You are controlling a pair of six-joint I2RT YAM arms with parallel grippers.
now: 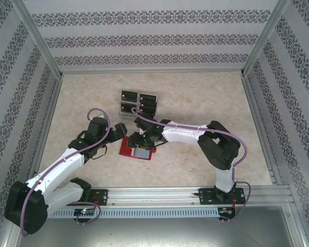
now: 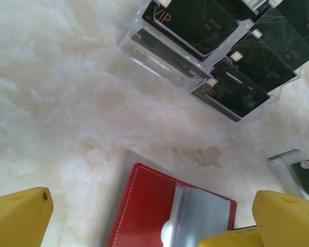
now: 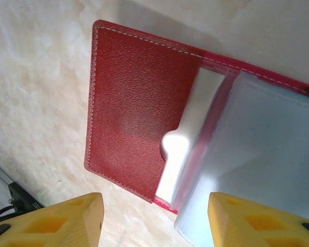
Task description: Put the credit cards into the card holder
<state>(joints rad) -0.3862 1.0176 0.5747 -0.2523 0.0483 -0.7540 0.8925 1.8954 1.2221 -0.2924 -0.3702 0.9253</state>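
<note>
L side: left gripper (image 1: 118, 136), yellow-tipped two-finger claw, is spread wide w/ nothing between the fingers. In left wrist view the left gripper (image 2: 154, 226) hangs low over the beige marbled table (image 1: 206, 98), its two yellow fingers (image 2: 18, 216) at the bottom corners, apart from the wallet.

Centre: the card holder (image 1: 126, 149), a small red folding leather wallet, lies open and flat on the table, near front-centre, between the two claws. In the card holder (image 2: 144, 206), greyish clear pocket sleeves (image 2: 206, 216) sit on its R half.

Just behind it, near but not touching: clear plastic compartment tray (image 1: 124, 114) w/ the credit cards (image 1: 129, 95), small black rectangles. Left wrist view shows the credit cards (image 2: 195, 20) w/ gold "VIP" text, all in the tray (image 2: 144, 51) slots.

R side: right gripper (image 1: 146, 141) sits right above the wallet. In right wrist view the right gripper (image 3: 157, 221) is partway apart and grips nothing; card holder (image 3: 139, 103) below it, sleeves (image 3: 268, 144) by the R finger, contact unclear.
</note>
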